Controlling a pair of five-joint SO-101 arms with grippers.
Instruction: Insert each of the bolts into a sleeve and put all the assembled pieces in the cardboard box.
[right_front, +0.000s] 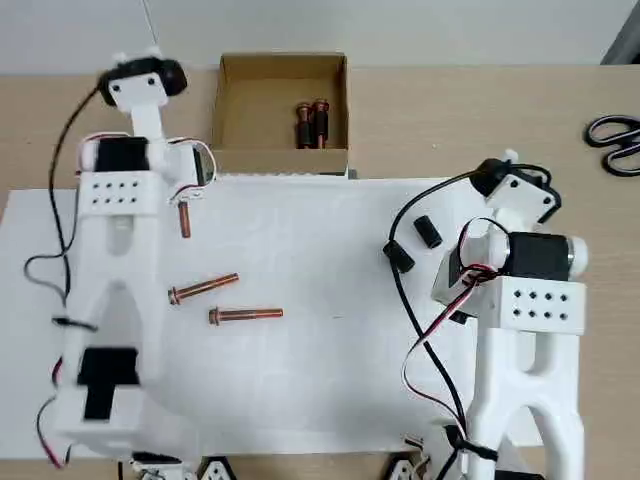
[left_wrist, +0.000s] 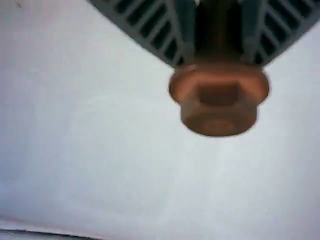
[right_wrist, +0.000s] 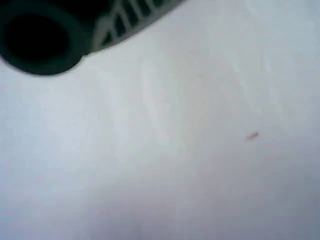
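Counter (right_front: 450, 110): tan wood under white sheet (right_front: 330, 380).
Copper hex-head bolt (left_wrist: 218, 97): clamped in left fingers (left_wrist: 145, 25), head end sticking out.
Black tubular sleeve (right_wrist: 37, 37): apparently gripped by right fingers (right_wrist: 130, 17).
Coming move: bolt and sleeve well apart, across the sheet.

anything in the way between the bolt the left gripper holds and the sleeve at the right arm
Nothing visible. Bare white mat lies between the bolt in the left gripper and the sleeve at the right arm; two loose bolts lie off that line.
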